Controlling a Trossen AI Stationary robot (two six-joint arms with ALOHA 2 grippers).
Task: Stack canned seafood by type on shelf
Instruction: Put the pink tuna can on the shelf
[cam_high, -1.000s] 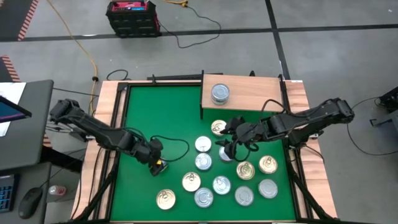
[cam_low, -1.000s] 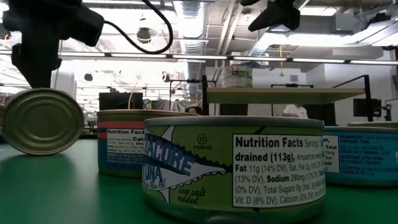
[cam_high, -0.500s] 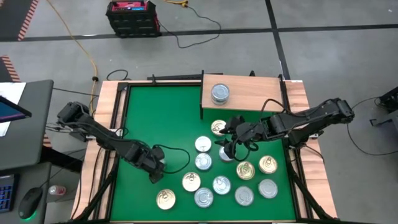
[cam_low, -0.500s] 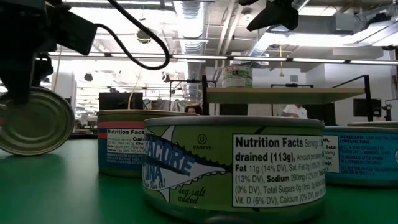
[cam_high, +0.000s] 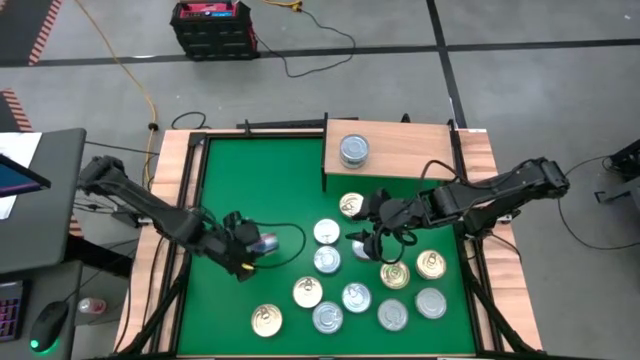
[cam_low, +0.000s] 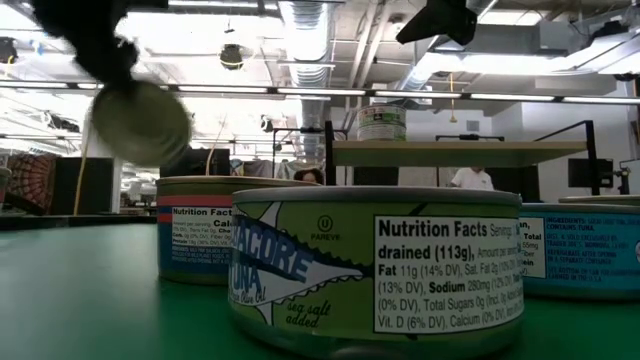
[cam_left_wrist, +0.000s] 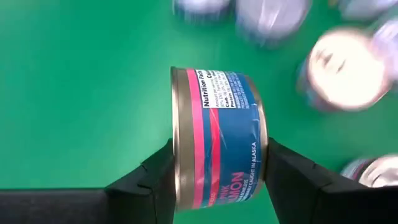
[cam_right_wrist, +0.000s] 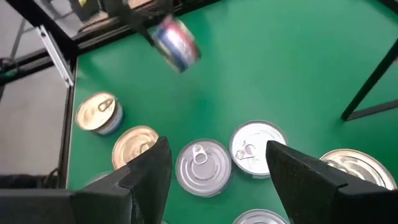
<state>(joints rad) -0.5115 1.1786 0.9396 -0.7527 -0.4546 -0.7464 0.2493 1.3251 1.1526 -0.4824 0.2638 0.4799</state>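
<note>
My left gripper (cam_high: 255, 248) is shut on a blue-and-pink-labelled can (cam_left_wrist: 217, 130) and holds it above the green table's left half; the low view shows this can (cam_low: 140, 122) in the air. My right gripper (cam_right_wrist: 217, 171) hangs open over the cluster of cans (cam_high: 350, 285) and touches nothing. The wooden shelf (cam_high: 410, 158) stands at the far edge on black legs. One silver-lidded can (cam_high: 354, 150) sits flat on the shelf. My left gripper pinches the can by its two flat ends, one finger on one metal end (cam_left_wrist: 178, 158) and the other on the opposite end (cam_left_wrist: 263, 158). The fingers slant down from the table's left. The can is lifted clear, turned on edge, with its label wall showing.
Several gold-lidded and silver-lidded cans lie flat in the near right part of the table, and a gold one (cam_high: 266, 320) lies apart at the near left. A green-labelled can (cam_low: 375, 265) stands close to the low camera. Free green mat (cam_high: 260, 180) lies far left. A wooden border (cam_high: 170, 230) rims the table.
My left gripper has dipped toward the table's near edge onto a can that stood on its edge, taken hold of it and risen while rolling its wrist. The can has gone from the table to the air, carried a little toward the right and far side.
</note>
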